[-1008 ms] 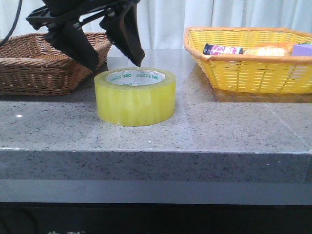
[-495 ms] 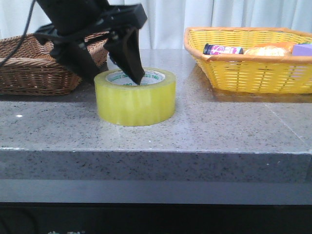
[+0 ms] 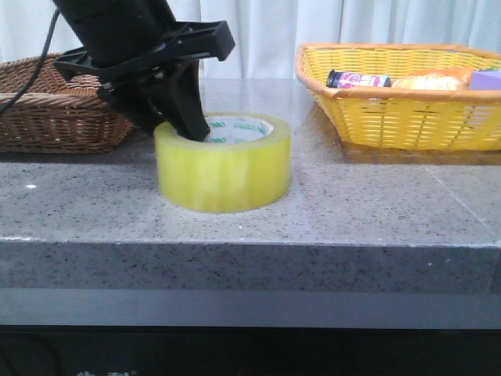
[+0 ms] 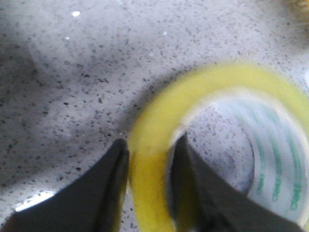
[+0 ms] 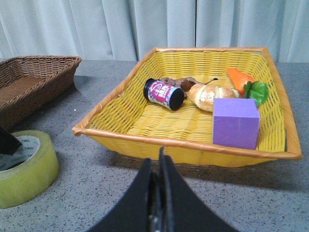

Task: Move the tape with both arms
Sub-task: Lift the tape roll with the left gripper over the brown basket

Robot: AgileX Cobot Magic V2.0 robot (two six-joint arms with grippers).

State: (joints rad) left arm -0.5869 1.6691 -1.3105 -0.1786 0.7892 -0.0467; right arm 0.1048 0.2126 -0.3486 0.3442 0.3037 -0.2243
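Observation:
The tape [image 3: 227,168], a wide yellow roll with a white core printed in green, sits on the grey stone table [image 3: 352,211] left of centre. My left gripper [image 3: 178,125] reaches down over its left rim, one finger inside the core and the other outside. In the left wrist view the gripper [image 4: 149,150] is closing on the tape [image 4: 203,84], one finger on each side of the yellow wall. The right wrist view shows the tape [image 5: 29,169] off to the side of my right gripper [image 5: 159,154], which is shut on nothing, above the table in front of the yellow basket. The front view does not show the right gripper.
A yellow wicker basket [image 3: 407,117] at the right holds a dark bottle with a pink label [image 5: 164,93], bread [image 5: 212,94], a carrot [image 5: 241,77] and a purple block [image 5: 235,122]. A brown wicker basket [image 3: 55,117] stands behind the left arm.
The left gripper came down from above the tape and is closing over its left wall. The roll has shifted slightly to the right and toward the camera.

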